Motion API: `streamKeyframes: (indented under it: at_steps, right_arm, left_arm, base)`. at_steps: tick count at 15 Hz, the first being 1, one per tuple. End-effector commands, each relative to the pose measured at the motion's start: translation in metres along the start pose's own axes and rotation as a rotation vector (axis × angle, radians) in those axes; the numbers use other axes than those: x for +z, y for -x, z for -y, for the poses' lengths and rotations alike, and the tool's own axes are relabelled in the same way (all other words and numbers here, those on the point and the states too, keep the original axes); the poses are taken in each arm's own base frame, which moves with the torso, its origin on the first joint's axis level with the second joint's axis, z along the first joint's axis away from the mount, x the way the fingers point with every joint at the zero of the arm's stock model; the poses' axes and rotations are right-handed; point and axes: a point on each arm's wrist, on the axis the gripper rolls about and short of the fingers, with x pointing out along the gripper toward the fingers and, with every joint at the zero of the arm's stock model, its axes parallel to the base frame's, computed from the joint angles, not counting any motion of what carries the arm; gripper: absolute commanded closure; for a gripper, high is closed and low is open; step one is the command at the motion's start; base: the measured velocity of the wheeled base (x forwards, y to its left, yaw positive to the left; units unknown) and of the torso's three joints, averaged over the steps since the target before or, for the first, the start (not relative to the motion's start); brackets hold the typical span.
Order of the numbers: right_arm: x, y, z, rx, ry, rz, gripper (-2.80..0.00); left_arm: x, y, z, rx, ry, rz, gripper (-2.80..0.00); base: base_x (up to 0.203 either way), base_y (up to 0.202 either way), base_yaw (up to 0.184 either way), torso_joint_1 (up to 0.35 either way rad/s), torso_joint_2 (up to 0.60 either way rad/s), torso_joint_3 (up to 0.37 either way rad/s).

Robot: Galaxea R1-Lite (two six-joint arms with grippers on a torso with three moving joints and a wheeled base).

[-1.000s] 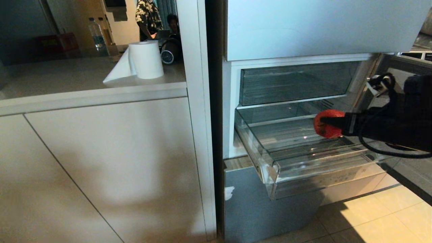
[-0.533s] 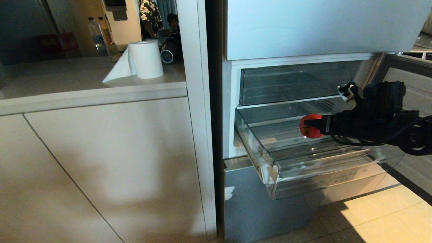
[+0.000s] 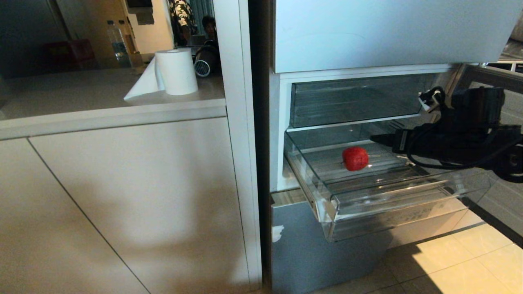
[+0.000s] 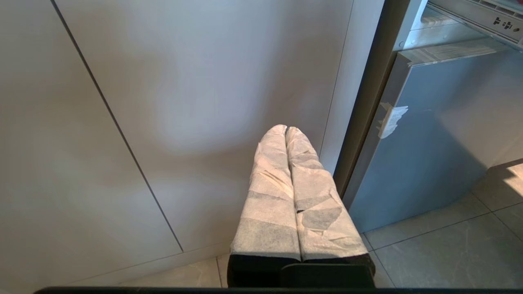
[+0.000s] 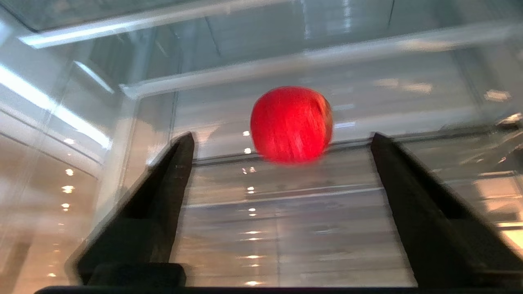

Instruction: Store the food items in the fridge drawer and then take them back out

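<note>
One round red food item lies free on the ribbed floor of the pulled-out clear fridge drawer, towards its back. My right gripper hovers over the drawer, just right of and slightly above the fruit. In the right wrist view its black fingers stand wide apart, and the fruit sits beyond the gripper, touching neither finger. My left gripper, wrapped in white tape, is shut on nothing and hangs low in front of the cupboard door.
A second clear drawer sits closed just above the open one. A grey fridge panel lies below. A kitchen roll and bottles stand on the counter at left. A person is behind. Tiled floor lies at the lower right.
The right gripper carried the red fruit leftward into the drawer, opened and let it go. The fruit now rests on the drawer floor, and the gripper has drawn back right and up.
</note>
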Motion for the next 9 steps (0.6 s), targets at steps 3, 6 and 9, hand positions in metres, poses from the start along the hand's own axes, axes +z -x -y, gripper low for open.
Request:
streamKeyframes:
  at_steps: [3, 6, 9]
  right_arm:
    - [0.021, 0.080, -0.017, 0.019, 0.023, 0.125, 0.00]
    - [0.000, 0.143, -0.026, 0.022, 0.029, 0.154, 0.00]
    - [-0.055, 0.198, -0.028, 0.008, 0.025, 0.126, 0.00]
  left_arm:
    - [0.000, 0.000, 0.000, 0.000, 0.000, 0.002, 0.00]
    - [0.000, 0.000, 0.000, 0.000, 0.000, 0.003, 0.00]
    - [0.000, 0.000, 0.000, 0.000, 0.000, 0.002, 0.00]
  base:
    - [0.000, 0.000, 0.000, 0.000, 0.00, 0.000]
    - [0.000, 0.000, 0.000, 0.000, 0.00, 0.000]
    - [0.000, 0.000, 0.000, 0.000, 0.00, 0.000]
